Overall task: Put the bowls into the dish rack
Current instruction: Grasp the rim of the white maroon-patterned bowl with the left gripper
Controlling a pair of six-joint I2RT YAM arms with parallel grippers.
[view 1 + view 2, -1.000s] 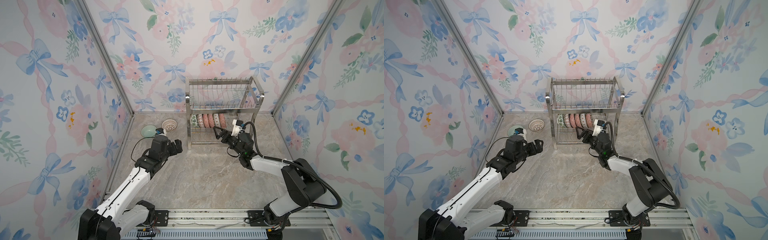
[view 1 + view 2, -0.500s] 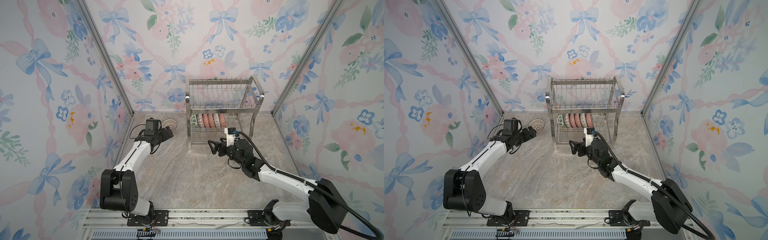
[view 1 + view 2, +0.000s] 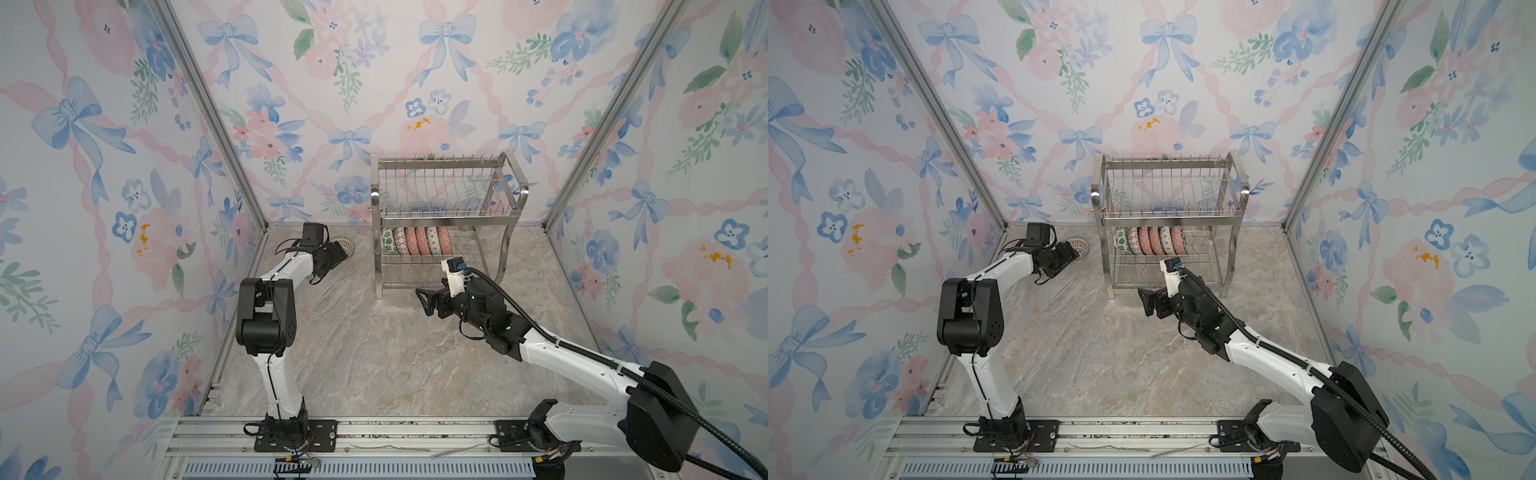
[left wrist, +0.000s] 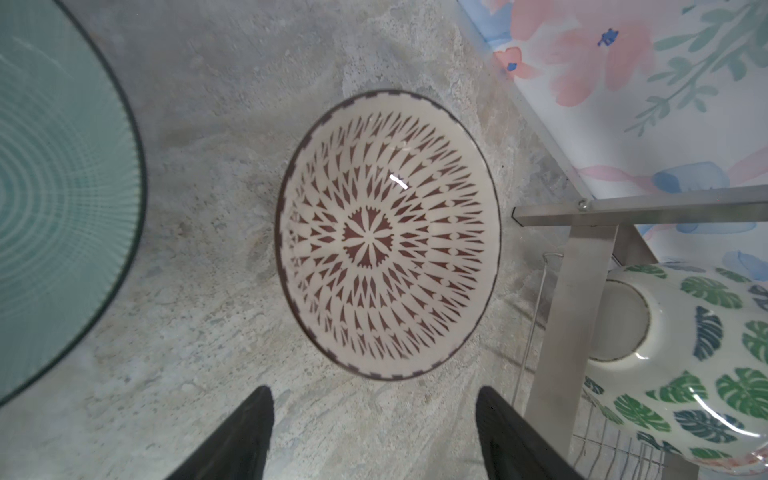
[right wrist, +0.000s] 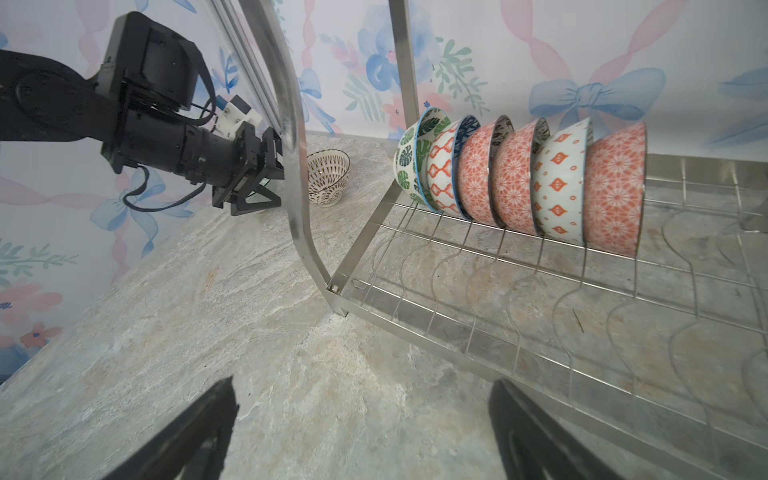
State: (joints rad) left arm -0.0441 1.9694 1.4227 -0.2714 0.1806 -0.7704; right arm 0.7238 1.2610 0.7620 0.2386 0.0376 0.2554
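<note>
The dish rack stands at the back, with several patterned bowls on edge in its lower tier. A white bowl with brown triangles sits upright on the floor to the rack's left. My left gripper hovers just short of its rim, open and empty. A pale green bowl lies beside it. My right gripper is open and empty over the floor in front of the rack's lower shelf.
The rack's steel leg and a leaf-patterned bowl stand close to my left gripper. Floral walls close in the back and both sides. Bare wire slots run along the lower shelf past the bowls.
My left arm swung back and left to the triangle bowl, and its jaws narrowed a little. My right gripper pulled back from the rack's lower tier toward the front.
</note>
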